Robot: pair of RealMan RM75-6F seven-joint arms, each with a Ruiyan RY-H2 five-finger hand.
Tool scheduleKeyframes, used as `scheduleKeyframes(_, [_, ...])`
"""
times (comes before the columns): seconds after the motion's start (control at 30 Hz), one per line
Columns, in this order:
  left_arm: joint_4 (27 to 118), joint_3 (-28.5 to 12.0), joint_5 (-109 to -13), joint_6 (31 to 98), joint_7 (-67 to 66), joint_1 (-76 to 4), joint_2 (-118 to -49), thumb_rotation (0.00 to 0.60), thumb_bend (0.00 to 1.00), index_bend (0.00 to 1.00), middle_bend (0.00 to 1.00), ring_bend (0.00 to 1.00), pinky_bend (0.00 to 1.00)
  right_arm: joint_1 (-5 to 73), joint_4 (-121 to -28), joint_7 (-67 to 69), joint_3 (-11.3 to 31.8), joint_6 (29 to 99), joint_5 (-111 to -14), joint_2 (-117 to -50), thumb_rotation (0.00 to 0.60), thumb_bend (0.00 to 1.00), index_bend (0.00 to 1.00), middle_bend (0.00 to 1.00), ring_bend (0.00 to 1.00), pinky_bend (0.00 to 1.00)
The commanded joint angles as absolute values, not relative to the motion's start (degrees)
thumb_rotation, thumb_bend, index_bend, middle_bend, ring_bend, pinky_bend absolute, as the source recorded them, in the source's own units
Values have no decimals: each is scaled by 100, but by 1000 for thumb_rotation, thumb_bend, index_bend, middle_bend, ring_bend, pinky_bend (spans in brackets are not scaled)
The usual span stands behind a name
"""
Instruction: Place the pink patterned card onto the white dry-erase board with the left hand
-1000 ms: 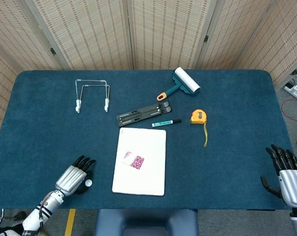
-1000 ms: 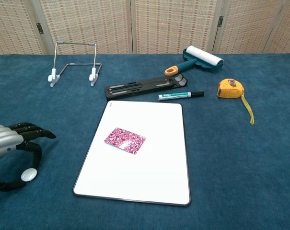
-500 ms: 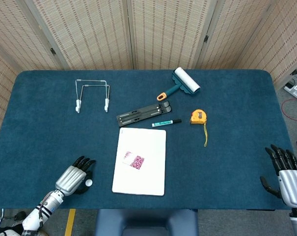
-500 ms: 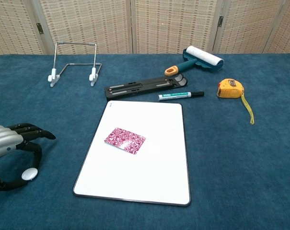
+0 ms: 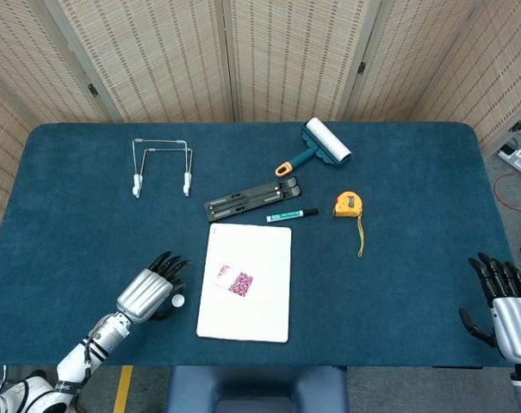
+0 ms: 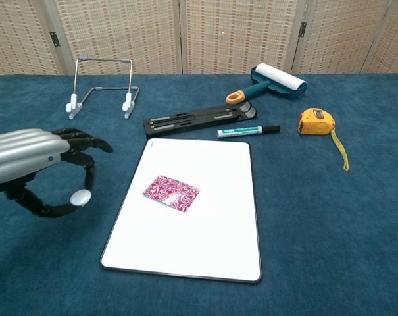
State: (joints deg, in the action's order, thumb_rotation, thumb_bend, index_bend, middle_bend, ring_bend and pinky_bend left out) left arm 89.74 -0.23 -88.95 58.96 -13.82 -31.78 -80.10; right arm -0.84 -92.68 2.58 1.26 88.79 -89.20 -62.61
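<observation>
Pink patterned card (image 6: 172, 193) on white dry-erase board (image 6: 205, 243), right hand (image 5: 499, 303) head-view only, seemingly empty

Left hand (image 6: 44, 168): ribbed silver shell over the back, black fingers (image 6: 87, 139), and a black thumb ending in a round white pad. Right hand (image 5: 501, 307), at the blue table's (image 5: 88, 224) far right edge: the same silver back and black fingers. A silver-and-black wrist with thin cables trails behind the left hand in the head view.

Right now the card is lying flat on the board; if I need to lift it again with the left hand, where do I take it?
Probably by its left edge. The pink patterned card lies flat and slightly skewed on the white dry-erase board, so only its edges offer purchase. The left hand hangs open just off the board's left side; come in low from there and pinch thumb under, fingers on top.
</observation>
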Motion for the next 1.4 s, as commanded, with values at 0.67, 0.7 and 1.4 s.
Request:
scheduleKeyframes(0.67, [8593, -1094, -6728, 4678, -3148, -4626, -9408, 600, 385, 513, 136, 104, 0, -119, -9166, 404, 164, 8855, -8774, -6202, 600, 364, 73, 80, 53, 0])
scheduleKeyframes(0.7, [8549, -1104, -6635, 4662, -3210, -4671, -9453, 600, 385, 513, 136, 103, 0, -121, -9162, 410, 163, 8855, -8772, -6200, 600, 364, 73, 80, 53, 0])
scheduleKeyframes(1.4, [8421, -916, -5373, 4809, -3922, -5179, -9724, 600, 381, 313, 134, 79, 0, -187, -9047, 570, 168, 8894, -8727, -6178, 600, 364, 73, 80, 55, 0])
